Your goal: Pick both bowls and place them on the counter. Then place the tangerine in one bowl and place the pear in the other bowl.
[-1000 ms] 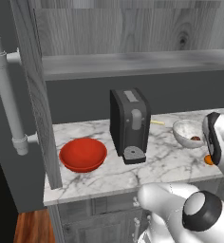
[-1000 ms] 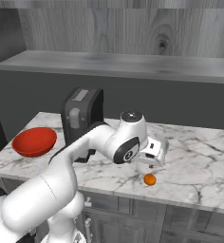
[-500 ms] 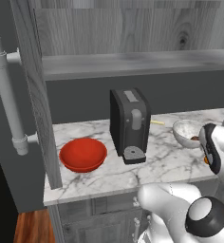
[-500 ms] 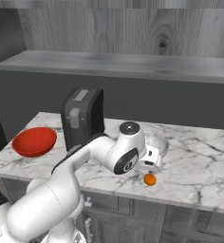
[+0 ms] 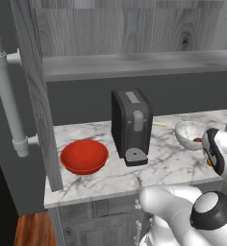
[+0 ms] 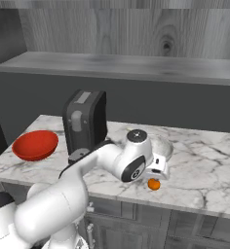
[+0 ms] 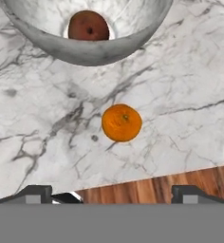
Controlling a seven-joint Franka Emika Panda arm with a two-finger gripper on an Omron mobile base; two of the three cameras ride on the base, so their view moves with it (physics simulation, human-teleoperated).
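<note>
In my hand view the tool (image 7: 112, 192) stood wide, holding nothing, with the tangerine (image 7: 122, 123) at frame centre on the marble desk (image 7: 190, 85). The pear (image 7: 88, 26) sat in the marbled bowl (image 7: 90, 52) at the top; the red bowl (image 5: 84, 156) lay at lower left of the left view.
</note>
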